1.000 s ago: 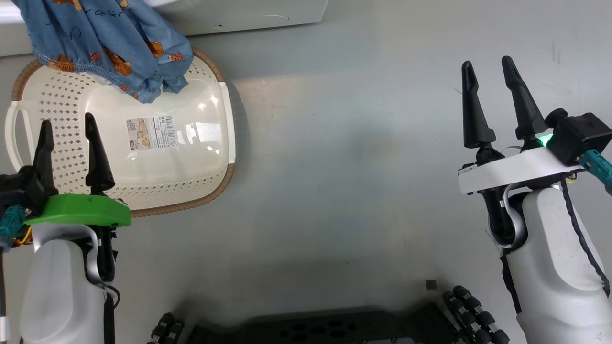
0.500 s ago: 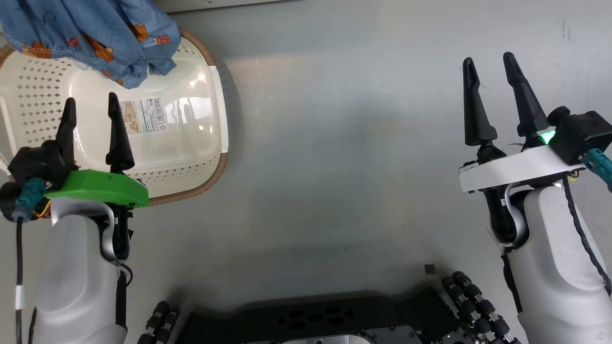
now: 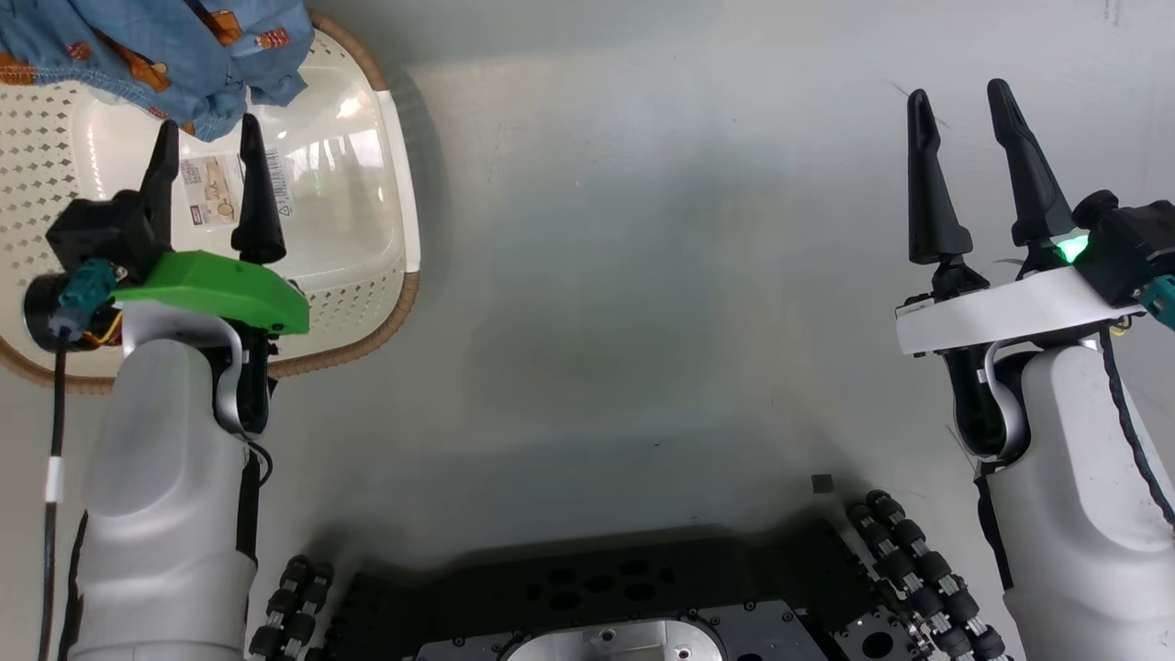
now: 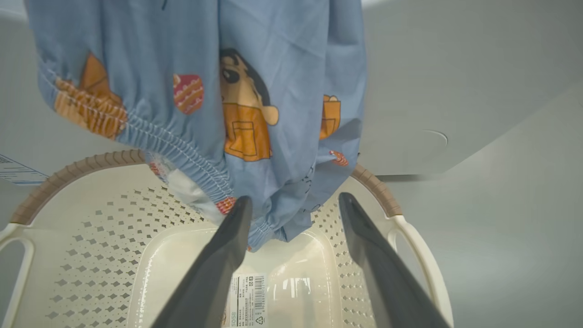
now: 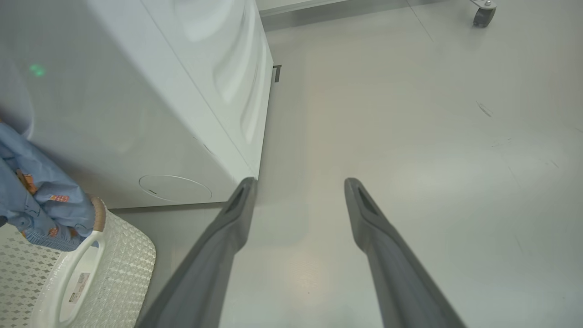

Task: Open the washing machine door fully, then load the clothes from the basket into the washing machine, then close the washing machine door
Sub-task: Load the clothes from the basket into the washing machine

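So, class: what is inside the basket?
The basket shows a bare bottom with a label sticker. Blue printed clothes hang over its far end, hiding whatever lies beneath them.

Smooth pale grey floor (image 3: 643, 275) all round, soft light pooling on its sheen, a few dark scuffs (image 5: 483, 108) showing. Far off, a small caster wheel (image 5: 483, 13) stands near a darker baseboard (image 5: 328, 13).
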